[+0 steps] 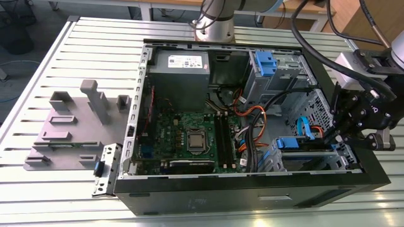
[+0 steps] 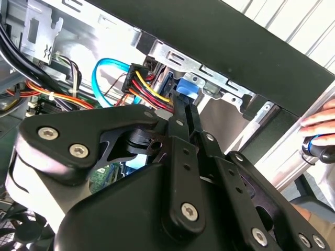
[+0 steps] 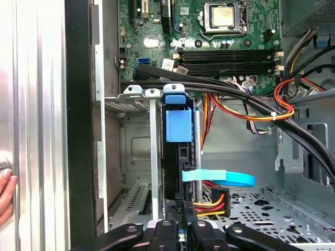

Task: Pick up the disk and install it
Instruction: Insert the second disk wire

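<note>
The disk (image 1: 296, 144) stands on edge in the drive bay at the open computer case's corner, at the exterior view's right. Its blue handle end (image 3: 177, 124) faces the motherboard. At its other end are a blue data cable (image 3: 220, 177) and a yellow, red and black power plug (image 2: 140, 78). My gripper (image 1: 333, 138) reaches into the case from the exterior view's right. Its fingers lie shut together, with the gripper (image 2: 180, 107) touching the disk's cable end. In the first wrist view the gripper (image 3: 179, 217) lines up with the disk's narrow edge.
The case wall (image 1: 252, 189) and black cable bundles (image 3: 235, 94) crowd the bay. A grey power-supply box (image 1: 180, 71) and a second blue latch cage (image 1: 268, 64) sit at the far side. A grey fixture block (image 1: 69, 127) lies on the slatted table. A person's hand (image 2: 320, 119) rests beside the case.
</note>
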`<state>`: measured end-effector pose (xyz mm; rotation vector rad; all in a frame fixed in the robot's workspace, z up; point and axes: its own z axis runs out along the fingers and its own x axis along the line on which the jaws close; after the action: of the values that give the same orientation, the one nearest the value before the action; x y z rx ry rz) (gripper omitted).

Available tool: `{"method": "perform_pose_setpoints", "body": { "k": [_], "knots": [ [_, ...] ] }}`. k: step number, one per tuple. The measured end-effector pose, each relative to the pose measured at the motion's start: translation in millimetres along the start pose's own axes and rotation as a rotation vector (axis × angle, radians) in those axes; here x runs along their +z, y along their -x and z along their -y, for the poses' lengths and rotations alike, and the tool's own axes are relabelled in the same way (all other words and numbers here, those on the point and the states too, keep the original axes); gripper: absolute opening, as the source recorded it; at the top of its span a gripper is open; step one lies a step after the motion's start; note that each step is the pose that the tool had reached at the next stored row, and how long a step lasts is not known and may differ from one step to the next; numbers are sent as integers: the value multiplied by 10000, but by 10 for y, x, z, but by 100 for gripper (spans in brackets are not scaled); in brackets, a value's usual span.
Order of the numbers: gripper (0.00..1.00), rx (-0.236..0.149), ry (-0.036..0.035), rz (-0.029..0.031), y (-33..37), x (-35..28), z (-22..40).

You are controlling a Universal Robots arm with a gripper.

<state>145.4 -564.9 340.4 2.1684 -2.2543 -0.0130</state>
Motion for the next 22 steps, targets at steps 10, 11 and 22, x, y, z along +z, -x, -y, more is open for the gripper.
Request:
{"method": "perform_pose_setpoints", "body": {
  "k": [10, 11, 22],
  "knots": [
    [16, 1, -2, 0, 61, 4, -48],
    [16, 1, -3, 0, 64, 5, -55],
    [16, 0, -3, -2, 69, 26, -70]
  ]
}}
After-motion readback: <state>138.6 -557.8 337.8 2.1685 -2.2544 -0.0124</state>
